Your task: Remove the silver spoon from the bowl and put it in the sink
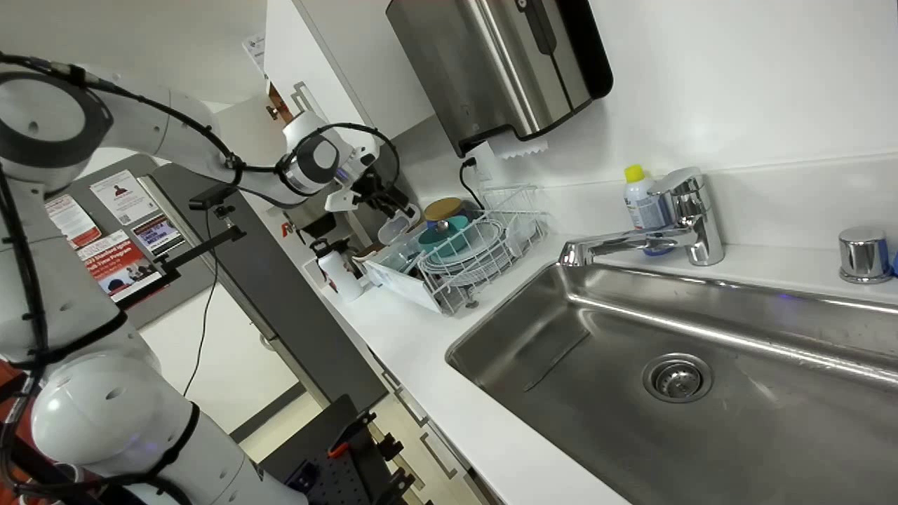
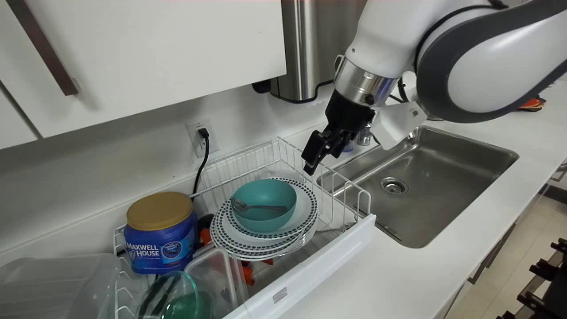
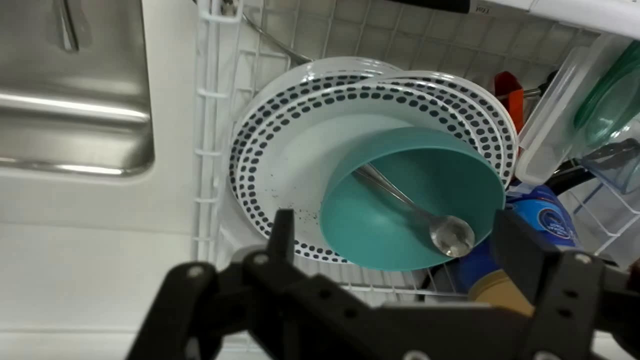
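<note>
The silver spoon (image 2: 261, 207) lies inside the teal bowl (image 2: 261, 223), which sits tilted on stacked plates. In the wrist view the spoon's head (image 3: 452, 236) rests near the lower right rim of the bowl (image 3: 370, 235). My gripper (image 3: 395, 217) is open, its fingers apart and nothing between them. In an exterior view the gripper (image 2: 312, 155) hangs above and to the right of the bowl, not touching it. The bowl (image 1: 456, 242) also shows in an exterior view below the gripper (image 1: 400, 202). The steel sink (image 2: 447, 190) lies beside the rack; a thin metal utensil (image 1: 558, 361) lies in it.
A white wire dish rack (image 2: 310, 261) holds dotted plates (image 2: 308, 204), a blue coffee tub (image 2: 144, 246) and clear containers (image 2: 57, 283). A cabinet (image 2: 155, 57) and a paper towel dispenser (image 1: 491, 63) overhang the counter. A chrome faucet (image 1: 631, 242) reaches over the sink.
</note>
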`<state>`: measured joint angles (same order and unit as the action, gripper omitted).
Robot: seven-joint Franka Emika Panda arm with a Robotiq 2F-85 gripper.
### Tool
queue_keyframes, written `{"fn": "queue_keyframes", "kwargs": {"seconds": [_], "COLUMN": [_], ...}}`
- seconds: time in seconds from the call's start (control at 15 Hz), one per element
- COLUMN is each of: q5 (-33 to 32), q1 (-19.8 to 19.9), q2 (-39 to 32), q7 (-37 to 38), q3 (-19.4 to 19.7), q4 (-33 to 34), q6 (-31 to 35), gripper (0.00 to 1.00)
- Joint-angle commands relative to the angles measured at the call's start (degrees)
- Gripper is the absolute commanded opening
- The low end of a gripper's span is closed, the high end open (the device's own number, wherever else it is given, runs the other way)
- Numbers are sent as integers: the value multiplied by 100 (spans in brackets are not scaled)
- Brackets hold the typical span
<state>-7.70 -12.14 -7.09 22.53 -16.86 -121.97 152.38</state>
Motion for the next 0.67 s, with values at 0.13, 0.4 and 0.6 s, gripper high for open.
{"fn": "queue_keyframes", "kwargs": {"seconds": [0.13, 0.4, 0.6], "q5": [69, 61, 194], "q1": [-245, -288, -243], "q2": [-372, -380, -460], "q7": [-738, -726, -888], "q3": [242, 294, 276], "q4": [274, 270, 208], "q6": [251, 250, 692], "gripper": [100, 100, 100]}}
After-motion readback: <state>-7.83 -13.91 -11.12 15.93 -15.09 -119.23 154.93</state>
